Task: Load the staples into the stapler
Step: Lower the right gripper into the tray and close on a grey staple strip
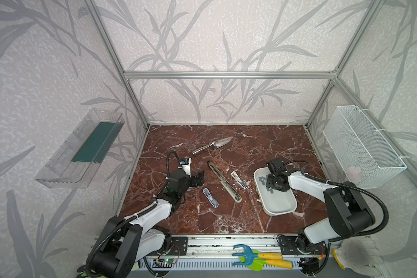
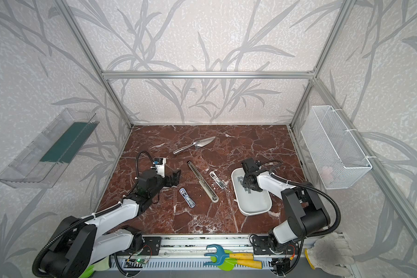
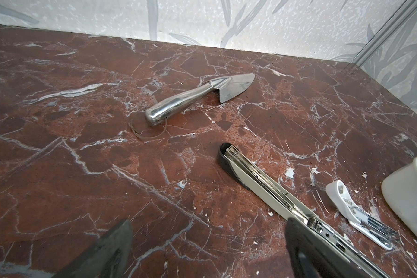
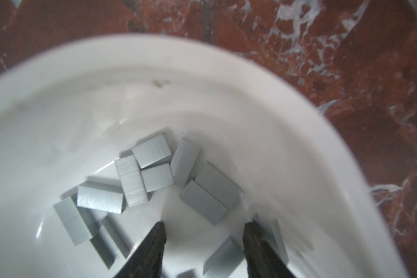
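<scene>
Marble tabletop (image 1: 226, 216), leaf-patterned walls (image 1: 202, 36), staples (image 4: 152, 150) in tray (image 1: 279, 203)

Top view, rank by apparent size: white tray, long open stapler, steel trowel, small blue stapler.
1. white tray, clearly largest.
2. long open stapler and steel trowel: too close to rank. The stapler looks longer and the trowel's blade wider, and the trowel lies farther from the camera.
3. small blue stapler, smallest.
</scene>
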You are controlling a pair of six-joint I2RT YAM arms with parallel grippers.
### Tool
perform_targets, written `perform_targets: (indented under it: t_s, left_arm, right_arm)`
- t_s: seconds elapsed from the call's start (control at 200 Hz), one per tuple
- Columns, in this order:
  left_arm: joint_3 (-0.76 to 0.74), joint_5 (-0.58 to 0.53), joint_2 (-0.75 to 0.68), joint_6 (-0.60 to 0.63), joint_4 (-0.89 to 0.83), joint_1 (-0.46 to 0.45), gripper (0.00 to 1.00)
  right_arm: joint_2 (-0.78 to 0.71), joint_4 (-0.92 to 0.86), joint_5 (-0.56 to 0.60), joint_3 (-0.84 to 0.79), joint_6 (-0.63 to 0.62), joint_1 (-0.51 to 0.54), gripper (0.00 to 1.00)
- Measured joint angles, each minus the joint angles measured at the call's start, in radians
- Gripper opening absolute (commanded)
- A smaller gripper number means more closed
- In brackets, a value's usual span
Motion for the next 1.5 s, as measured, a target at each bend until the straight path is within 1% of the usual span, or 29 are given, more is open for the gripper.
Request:
perform_targets:
  t_s: [0.375,0.485,0.635,0.74,0.935,1.01,1.13,1.254,1.379,1.499]
  left_arm:
    - [0.000,0.000,0.000,0.000,0.000,0.000,0.99]
    - [0.000,0.000,0.000,0.000,0.000,0.000,0.99]
    - [0.000,0.000,0.000,0.000,0.000,0.000,0.99]
    - [0.000,0.000,0.000,0.000,0.000,0.000,0.99]
    - [0.000,0.000,0.000,0.000,0.000,0.000,0.99]
    - [0.000,0.000,0.000,0.000,0.000,0.000,0.99]
    - [0.000,0.000,0.000,0.000,0.000,0.000,0.99]
    - [0.000,0.000,0.000,0.000,0.000,0.000,0.99]
    - [0.000,0.000,0.000,0.000,0.000,0.000,0.99]
    - [0.000,0.000,0.000,0.000,0.000,0.000,0.99]
  right_arm:
    - [-0.037,-0.061,0.021,0.000,0.005,0.032,0.55]
    - [-0.085,-0.055,0.016,-0.018,0.033,0.048,0.55]
    - [-0.142,-0.018,-0.008,-0.085,0.089,0.066,0.57]
    - [-0.140,-0.004,-0.008,-0.116,0.119,0.070,0.58]
    - [-0.122,0.043,-0.006,-0.117,0.142,0.070,0.58]
    - [-0.111,0.061,-0.002,-0.115,0.142,0.070,0.55]
    - [-0.067,0.077,0.017,-0.087,0.138,0.070,0.54]
    - [-0.019,0.082,0.048,-0.054,0.130,0.074,0.54]
    - [-0.008,0.081,0.067,-0.045,0.123,0.074,0.54]
    - [-0.008,0.072,0.082,-0.043,0.113,0.074,0.48]
